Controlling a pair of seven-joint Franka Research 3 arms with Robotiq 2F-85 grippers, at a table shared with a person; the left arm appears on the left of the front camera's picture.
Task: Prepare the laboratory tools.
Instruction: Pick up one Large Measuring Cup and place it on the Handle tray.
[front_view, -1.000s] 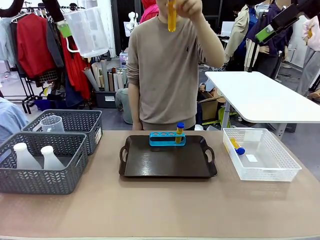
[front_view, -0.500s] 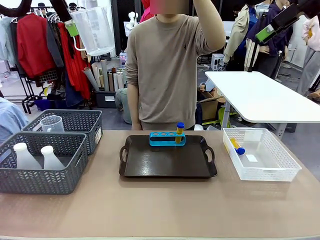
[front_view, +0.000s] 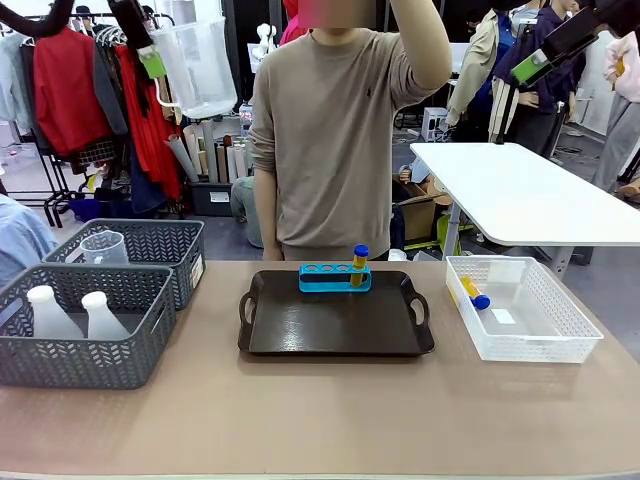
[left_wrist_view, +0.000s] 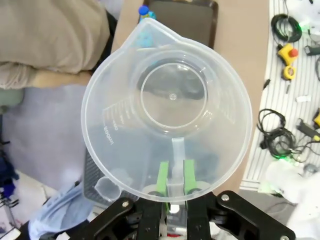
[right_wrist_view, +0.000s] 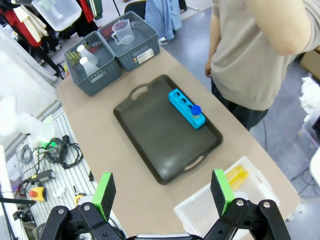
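Left gripper (left_wrist_view: 174, 176) pinching the handle of the measuring beaker (left_wrist_view: 170, 100) — lower it level onto the tray (front_view: 330, 328); right gripper (right_wrist_view: 163, 191) agape.

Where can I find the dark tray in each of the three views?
Front view: the dark tray lies mid-table, in the lower middle of the picture.
Left wrist view: it is at the top edge, above the clear beaker.
Right wrist view: it is in the centre, set diagonally.
Shared landmark: the blue rack with one blue-capped tube, along one long edge of the tray.
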